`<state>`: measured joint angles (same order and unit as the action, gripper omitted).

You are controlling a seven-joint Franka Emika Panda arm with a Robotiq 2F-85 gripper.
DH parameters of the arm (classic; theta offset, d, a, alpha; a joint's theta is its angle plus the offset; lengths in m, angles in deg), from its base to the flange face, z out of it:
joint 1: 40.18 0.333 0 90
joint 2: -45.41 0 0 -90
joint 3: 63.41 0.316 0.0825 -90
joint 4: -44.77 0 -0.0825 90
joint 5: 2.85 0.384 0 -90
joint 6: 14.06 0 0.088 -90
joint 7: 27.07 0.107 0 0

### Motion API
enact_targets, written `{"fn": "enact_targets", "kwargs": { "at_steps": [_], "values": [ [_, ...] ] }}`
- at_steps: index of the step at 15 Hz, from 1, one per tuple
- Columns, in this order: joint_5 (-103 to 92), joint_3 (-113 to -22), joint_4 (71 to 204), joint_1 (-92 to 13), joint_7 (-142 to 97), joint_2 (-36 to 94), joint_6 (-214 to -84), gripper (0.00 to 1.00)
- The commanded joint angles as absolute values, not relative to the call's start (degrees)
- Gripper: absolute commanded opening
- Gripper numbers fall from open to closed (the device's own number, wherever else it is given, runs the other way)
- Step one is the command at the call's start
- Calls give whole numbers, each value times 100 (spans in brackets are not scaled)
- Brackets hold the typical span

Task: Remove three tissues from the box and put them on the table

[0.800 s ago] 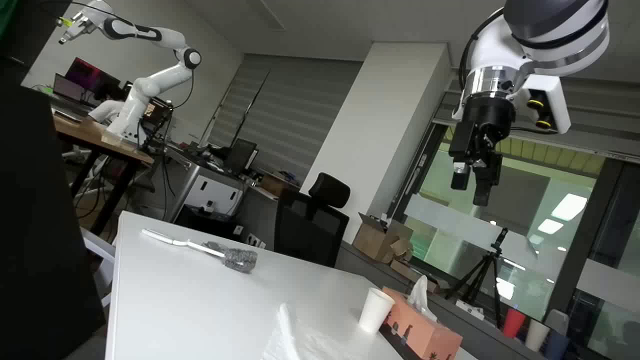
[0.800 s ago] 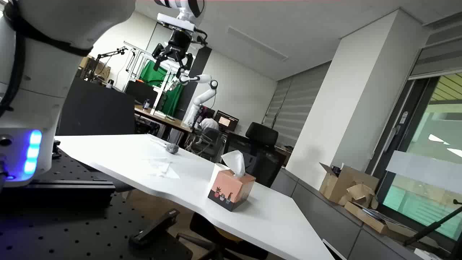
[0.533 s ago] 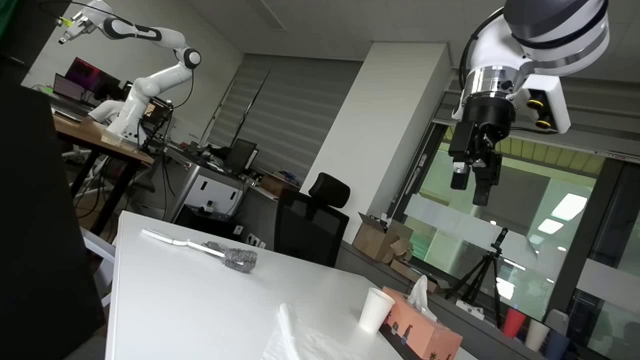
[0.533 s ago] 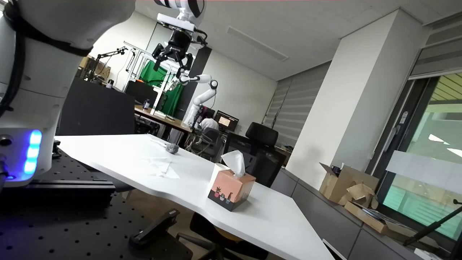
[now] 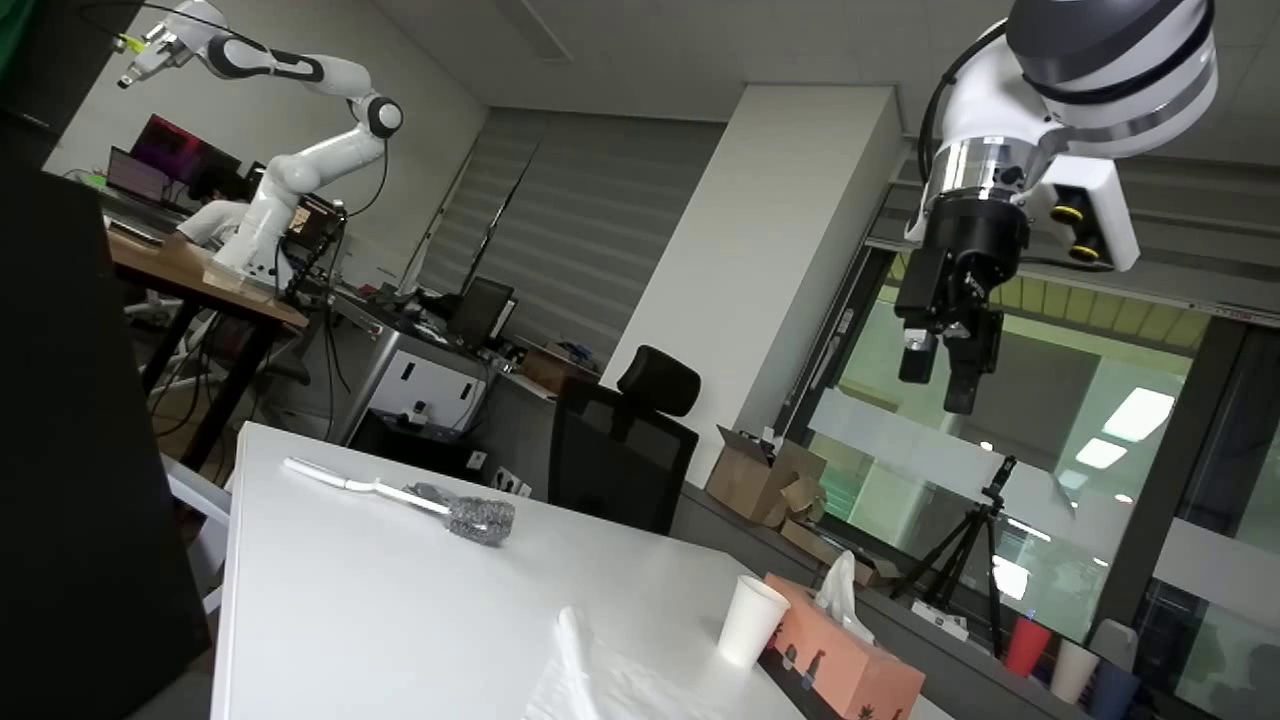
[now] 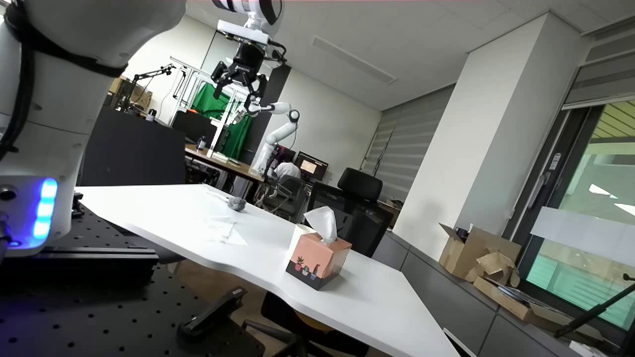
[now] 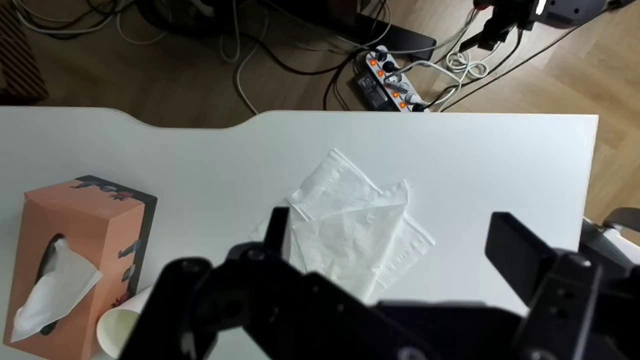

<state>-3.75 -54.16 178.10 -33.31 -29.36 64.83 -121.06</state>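
Observation:
The orange tissue box (image 7: 70, 210) stands on the white table (image 7: 475, 150), at the left of the wrist view. A white tissue (image 7: 57, 292) sticks up from its slot. The box also shows in both exterior views (image 5: 850, 670) (image 6: 317, 258). Several thin white tissues (image 7: 350, 240) lie flat and overlapping on the table. They show faintly in both exterior views (image 5: 620, 690) (image 6: 223, 230). My gripper (image 7: 391, 230) is open and empty, high above the table (image 5: 938, 380) (image 6: 238, 93). In the wrist view its left finger covers part of the tissues.
A white paper cup (image 5: 750, 620) stands against the tissue box, partly behind a finger in the wrist view (image 7: 114, 330). A grey brush with a white handle (image 5: 480, 520) lies near the table's far edge. A black office chair (image 5: 620, 450) stands beside the table.
My gripper has shifted only very slightly, still open and high up. The box, the tissues, the cup and the brush have not moved.

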Motion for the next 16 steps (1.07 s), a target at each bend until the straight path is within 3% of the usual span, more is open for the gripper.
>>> {"fn": "enact_targets", "kwargs": {
  "at_steps": [1,9,16],
  "values": [
    [-874,-5620,17864,-3652,-2525,6238,-12902,100],
    [-1502,-6228,17354,-4470,-1226,4589,-14978,100],
    [-2333,-7116,16549,-4414,577,3048,-16203,100]
  ]
}}
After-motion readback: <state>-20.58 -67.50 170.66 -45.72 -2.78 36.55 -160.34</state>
